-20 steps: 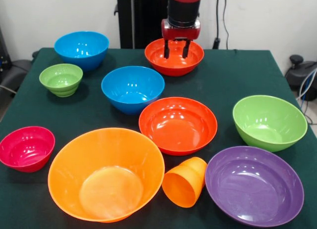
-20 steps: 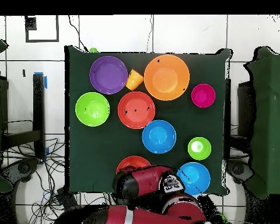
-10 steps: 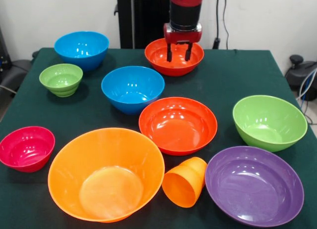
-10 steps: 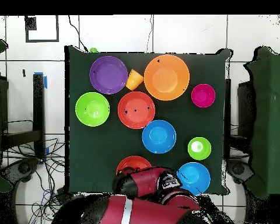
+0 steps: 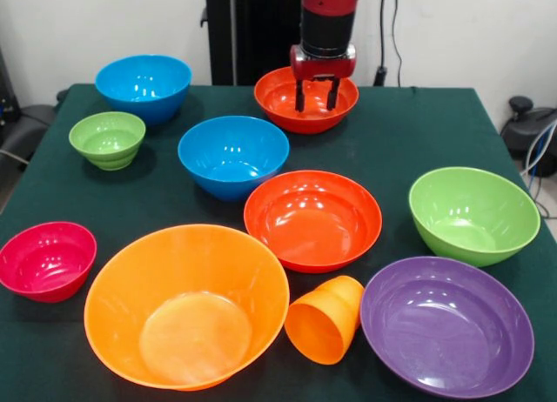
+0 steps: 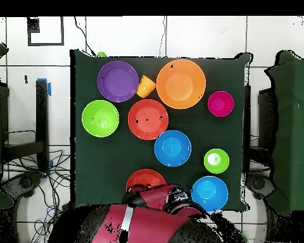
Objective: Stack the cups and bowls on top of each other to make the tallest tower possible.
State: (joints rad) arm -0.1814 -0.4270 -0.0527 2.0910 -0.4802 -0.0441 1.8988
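**Gripper over the far red-orange bowl, nothing stacked**

From the front view I see the gripper [image 5: 316,97] hanging over the far red-orange bowl [image 5: 305,99], its two dark fingers [image 5: 299,96] spread apart with a clear gap and dipping inside the rim, pinching nothing. No bowl sits in another; all stand separately on the green table [image 5: 409,132]. A blue bowl [image 5: 143,86] stands at the far left, a small green bowl [image 5: 107,139] just in front of it. A second blue bowl [image 5: 232,155] sits mid-table, with a second red-orange bowl [image 5: 312,218] beside it toward the near right. The larger green bowl [image 5: 473,214] is at the right, the purple bowl [image 5: 446,324] in front of it. The large orange bowl [image 5: 186,304] takes the near centre, the small magenta bowl [image 5: 46,259] to its left. The orange tumbler [image 5: 325,318] lies tipped on its side between the large orange bowl and the purple bowl, touching or nearly touching the orange one.

From the overhead view I see the red arm [image 6: 148,218] covering the table's bottom edge and most of the far red-orange bowl [image 6: 140,178]; the fingers are hidden. The tumbler [image 6: 145,86] lies between the purple bowl [image 6: 117,81] and the large orange bowl [image 6: 180,83].
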